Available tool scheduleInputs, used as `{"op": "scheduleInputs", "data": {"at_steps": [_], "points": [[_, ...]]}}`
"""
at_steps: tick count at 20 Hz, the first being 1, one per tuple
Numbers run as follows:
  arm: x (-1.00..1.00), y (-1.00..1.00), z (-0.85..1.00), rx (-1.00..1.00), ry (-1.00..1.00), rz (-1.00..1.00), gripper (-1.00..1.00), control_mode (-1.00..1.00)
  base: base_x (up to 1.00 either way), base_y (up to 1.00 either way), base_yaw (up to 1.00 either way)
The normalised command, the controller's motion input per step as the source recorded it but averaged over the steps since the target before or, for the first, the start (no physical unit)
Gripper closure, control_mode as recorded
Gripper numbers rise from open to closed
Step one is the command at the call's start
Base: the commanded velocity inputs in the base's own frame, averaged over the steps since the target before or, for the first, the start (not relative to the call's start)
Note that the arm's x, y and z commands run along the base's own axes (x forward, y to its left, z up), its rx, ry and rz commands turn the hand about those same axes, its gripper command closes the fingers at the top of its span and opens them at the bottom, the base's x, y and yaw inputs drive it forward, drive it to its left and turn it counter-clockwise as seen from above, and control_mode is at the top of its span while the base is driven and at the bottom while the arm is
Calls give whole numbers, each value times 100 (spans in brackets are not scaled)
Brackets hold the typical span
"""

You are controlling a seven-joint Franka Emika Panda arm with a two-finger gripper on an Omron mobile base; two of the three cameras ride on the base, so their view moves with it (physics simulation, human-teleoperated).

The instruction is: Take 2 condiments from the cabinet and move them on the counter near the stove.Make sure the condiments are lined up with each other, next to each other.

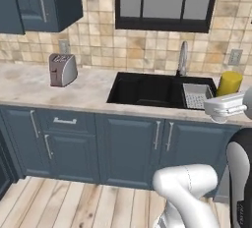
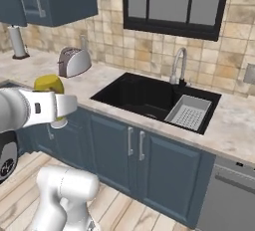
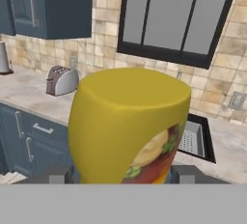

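Your widest thing here is the desk, a beige marbled top running over dark blue base cabinets, with tan tile on the wall behind it. Above the sink sits a dark-framed window. At upper left hangs a blue wall cabinet with a long steel handle. Set into the desk you have the black sink, its curved tap at the back edge and a pale grey drain basket in its right-hand part. To the left of the sink, well apart from it, a silver toaster stands on the desk near the wall. In the right base view a white paper-towel roll stands upright further left, beyond the toaster.

Your yellow bottle is off the desk and in the air in front of the base cabinets, held at the end of the arm. In the hand view it stands close before the camera, its red-orange label with a picture of food turned to the lower right. The jaws are closed on the bottle: the gripper has one dark fingertip on each side of its base, touching it.
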Motion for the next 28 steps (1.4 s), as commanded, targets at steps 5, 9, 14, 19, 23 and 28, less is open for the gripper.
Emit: {"op": "scheduleInputs", "data": {"at_steps": [5, 9, 14, 19, 23, 28], "points": [[0, 0, 0, 0, 0, 0, 100, 100, 0, -88, -8], [0, 0, 0, 0, 0, 0, 100, 100, 0, -91, -8], [0, 0, 0, 0, 0, 0, 100, 100, 0, -87, -6], [0, 0, 0, 0, 0, 0, 100, 100, 0, -70, 0], [0, 0, 0, 0, 0, 0, 100, 100, 0, -53, 0], [0, 0, 0, 0, 0, 0, 100, 100, 0, -48, -1]]}}
